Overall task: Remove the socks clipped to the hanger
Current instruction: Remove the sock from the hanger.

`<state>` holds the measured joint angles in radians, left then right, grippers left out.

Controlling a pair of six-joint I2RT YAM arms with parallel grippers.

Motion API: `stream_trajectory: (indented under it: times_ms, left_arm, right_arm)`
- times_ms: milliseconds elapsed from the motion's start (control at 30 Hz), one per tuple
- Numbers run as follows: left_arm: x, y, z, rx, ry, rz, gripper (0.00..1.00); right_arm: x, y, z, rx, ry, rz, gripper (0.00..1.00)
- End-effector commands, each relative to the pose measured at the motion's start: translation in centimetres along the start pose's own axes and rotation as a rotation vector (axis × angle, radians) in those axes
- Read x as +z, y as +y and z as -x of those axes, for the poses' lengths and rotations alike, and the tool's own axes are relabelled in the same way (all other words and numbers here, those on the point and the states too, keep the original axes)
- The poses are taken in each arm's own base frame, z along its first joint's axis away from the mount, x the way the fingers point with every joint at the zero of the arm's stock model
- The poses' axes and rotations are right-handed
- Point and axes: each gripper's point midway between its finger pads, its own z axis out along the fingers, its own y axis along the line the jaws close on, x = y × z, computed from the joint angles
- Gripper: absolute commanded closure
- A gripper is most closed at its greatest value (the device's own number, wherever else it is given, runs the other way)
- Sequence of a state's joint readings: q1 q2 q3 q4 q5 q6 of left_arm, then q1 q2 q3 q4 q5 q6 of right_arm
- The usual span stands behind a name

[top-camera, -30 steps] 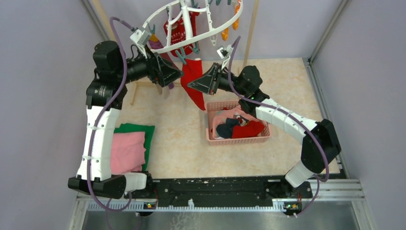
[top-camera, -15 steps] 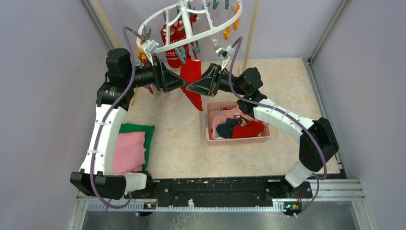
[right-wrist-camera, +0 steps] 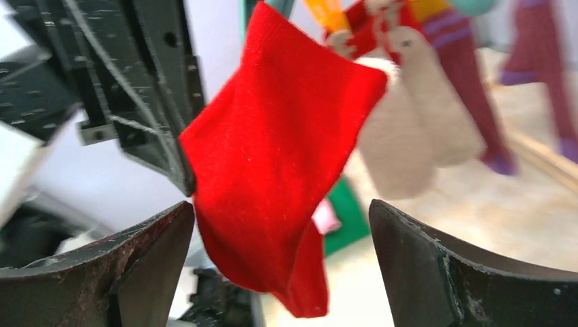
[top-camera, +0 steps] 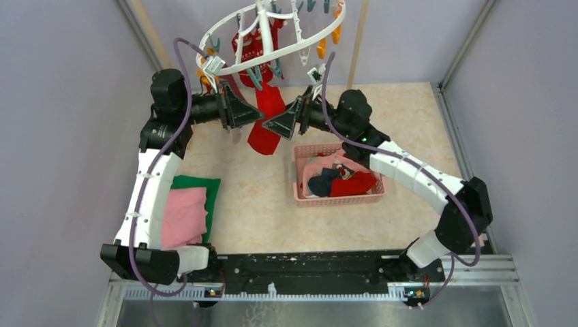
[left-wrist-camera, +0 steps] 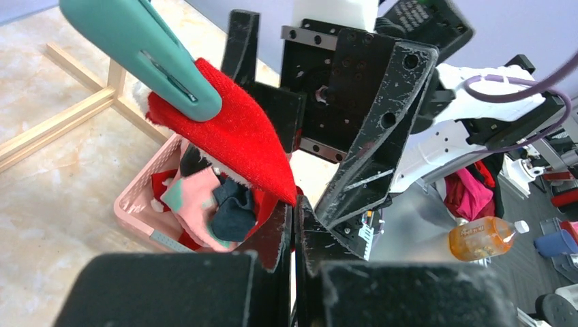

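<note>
L gripper (left-wrist-camera: pixel 293 218) jaws seemingly pinching shut on clipped red sock (right-wrist-camera: pixel 272 136), R gripper (right-wrist-camera: pixel 279 208) jaws gaping around it; some socks (top-camera: pixel 341 182) lying in basket (top-camera: pixel 337 199), others hanging on hanger (top-camera: pixel 264 30).

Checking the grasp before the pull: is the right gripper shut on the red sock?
No: the right gripper has its fingers wide apart, with the red sock hanging in the gap between them.

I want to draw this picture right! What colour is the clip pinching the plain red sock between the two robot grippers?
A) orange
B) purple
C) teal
C: in the left wrist view, a teal clip bites the top edge of the red sock.
</note>
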<state>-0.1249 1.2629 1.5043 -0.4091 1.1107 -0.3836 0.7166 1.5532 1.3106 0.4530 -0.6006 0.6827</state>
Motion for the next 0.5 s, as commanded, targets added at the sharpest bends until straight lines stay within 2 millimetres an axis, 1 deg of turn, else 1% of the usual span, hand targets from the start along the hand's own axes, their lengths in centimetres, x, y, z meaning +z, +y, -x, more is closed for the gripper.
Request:
stream_trajectory:
  times_ms: [0,33,67,100,133,200,233,300,367,400,467]
  left_arm:
    - [-0.3,-0.9,1.2,0.073,-0.026,-0.001,1.00]
    - [-0.3,-0.8,1.2,0.076,-0.026,0.010,1.00]
    - [-0.4,-0.6,1.1,0.077,-0.024,0.016,1.00]
    - [-0.4,-0.5,1.0,0.078,-0.023,0.022,1.00]
    - [-0.4,-0.2,0.9,0.078,-0.023,0.030,1.00]
    - [-0.4,0.1,0.7,0.078,-0.028,0.047,1.00]
    - [-0.3,0.4,0.7,0.076,-0.031,0.054,1.00]
    - [-0.2,0.7,0.6,0.067,-0.033,0.057,1.00]
    - [-0.1,0.8,0.5,0.061,-0.036,0.056,1.00]
    - [0.0,0.8,0.5,0.056,-0.038,0.057,1.00]
    - [0.0,0.9,0.7,0.056,-0.043,0.062,1.00]
  right_arm:
    - [-3.7,-1.1,4.1,-0.285,-0.066,-0.383,0.01]
    - [-4.7,-0.2,4.8,-0.313,-0.102,-0.383,0.01]
    - [-5.7,-0.1,5.3,-0.310,-0.155,-0.402,0.01]
    - [-7.1,0.1,6.2,-0.270,-0.247,-0.433,0.01]
    - [-8.3,0.5,6.5,-0.247,-0.306,-0.427,0.01]
    - [-9.3,2.5,7.3,-0.262,-0.402,-0.316,0.01]
    - [-9.0,2.9,8.0,-0.243,-0.403,-0.314,0.01]
    - [-7.3,2.9,9.0,-0.283,-0.319,-0.368,0.01]
    - [-5.7,3.5,10.0,-0.307,-0.292,-0.369,0.01]
    - [-4.9,3.7,10.6,-0.309,-0.287,-0.356,0.05]
    - [-3.1,3.6,11.5,-0.306,-0.264,-0.353,0.13]
